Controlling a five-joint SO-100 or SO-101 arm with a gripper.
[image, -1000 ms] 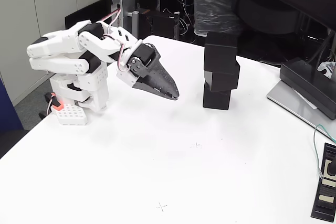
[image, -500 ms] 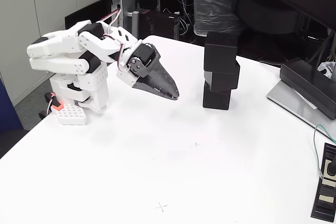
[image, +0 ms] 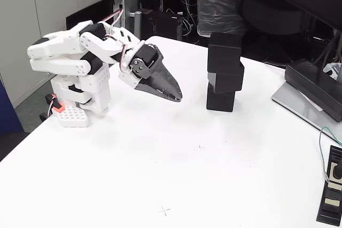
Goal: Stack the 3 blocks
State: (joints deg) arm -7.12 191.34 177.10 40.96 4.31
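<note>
Black matte cubes, three of them, stand in one crooked tower on the white table.
The dark pointed gripper hangs pinched together, holding nothing, to the left of the tower.

Flat black device runs off the frame's lower right edge, its label too small to read; top block merges into the dark background clutter
</note>
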